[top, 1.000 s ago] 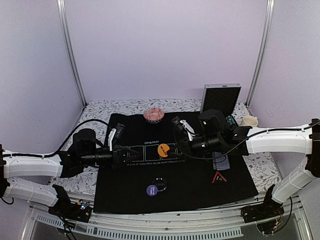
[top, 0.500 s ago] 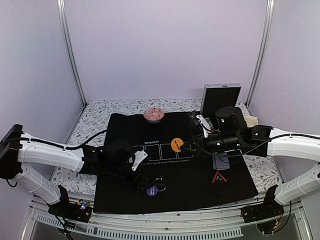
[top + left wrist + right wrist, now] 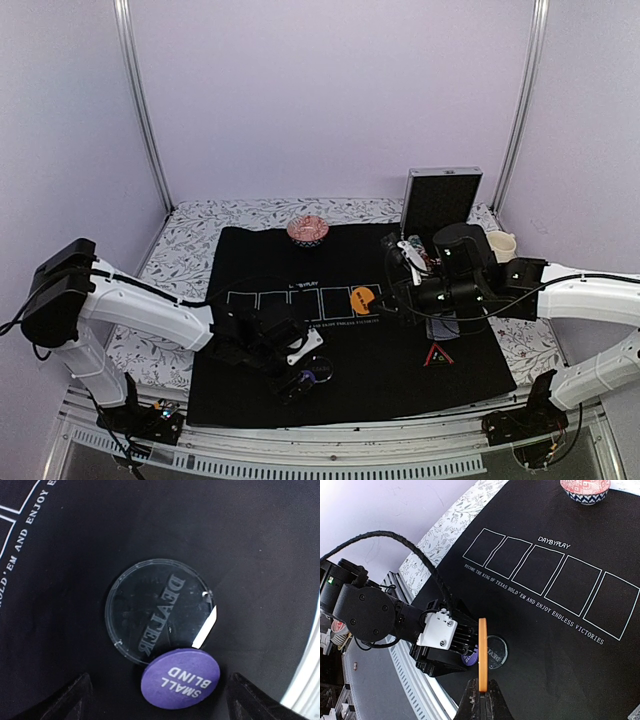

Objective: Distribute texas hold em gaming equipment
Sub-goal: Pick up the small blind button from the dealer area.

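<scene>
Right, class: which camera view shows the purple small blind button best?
Left wrist: the small blind button sits close, lettering readable. Top external shows a tiny speck; right wrist only a sliver behind the orange button.

You see a black mat (image 3: 385, 380) printed with 5 white rectangles, an orange button (image 3: 483, 650), a purple button (image 3: 181, 676) lettered in white, a red-edged black triangle (image 3: 438, 355), and a bench (image 3: 190, 228) covered in grey floral pattern.

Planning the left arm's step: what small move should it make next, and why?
Probably lower the open left gripper and close on the purple SMALL BLIND button: its fingertips stand either side of it, and it lies partly over the clear DEALER button.
</scene>
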Robot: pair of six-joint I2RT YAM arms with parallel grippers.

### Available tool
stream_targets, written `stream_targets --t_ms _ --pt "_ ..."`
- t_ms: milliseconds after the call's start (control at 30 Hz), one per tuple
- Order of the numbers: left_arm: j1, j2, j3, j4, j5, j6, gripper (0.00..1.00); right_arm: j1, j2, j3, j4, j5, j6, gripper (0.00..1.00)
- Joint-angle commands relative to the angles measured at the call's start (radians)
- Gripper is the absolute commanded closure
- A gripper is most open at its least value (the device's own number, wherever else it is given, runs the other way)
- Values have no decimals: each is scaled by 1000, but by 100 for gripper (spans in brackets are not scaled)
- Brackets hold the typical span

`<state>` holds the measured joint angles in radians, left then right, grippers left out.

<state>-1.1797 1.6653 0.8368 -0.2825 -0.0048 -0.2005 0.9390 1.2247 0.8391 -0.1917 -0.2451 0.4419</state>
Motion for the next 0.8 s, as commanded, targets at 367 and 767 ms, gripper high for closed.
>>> stream_targets --t_ms 367,767 --pt "-19 61 57 -40 47 47 32 -6 -31 -17 -5 10 18 98" --pt "-4 59 47 -59 83 35 46 -6 -43 -21 -18 20 25 98"
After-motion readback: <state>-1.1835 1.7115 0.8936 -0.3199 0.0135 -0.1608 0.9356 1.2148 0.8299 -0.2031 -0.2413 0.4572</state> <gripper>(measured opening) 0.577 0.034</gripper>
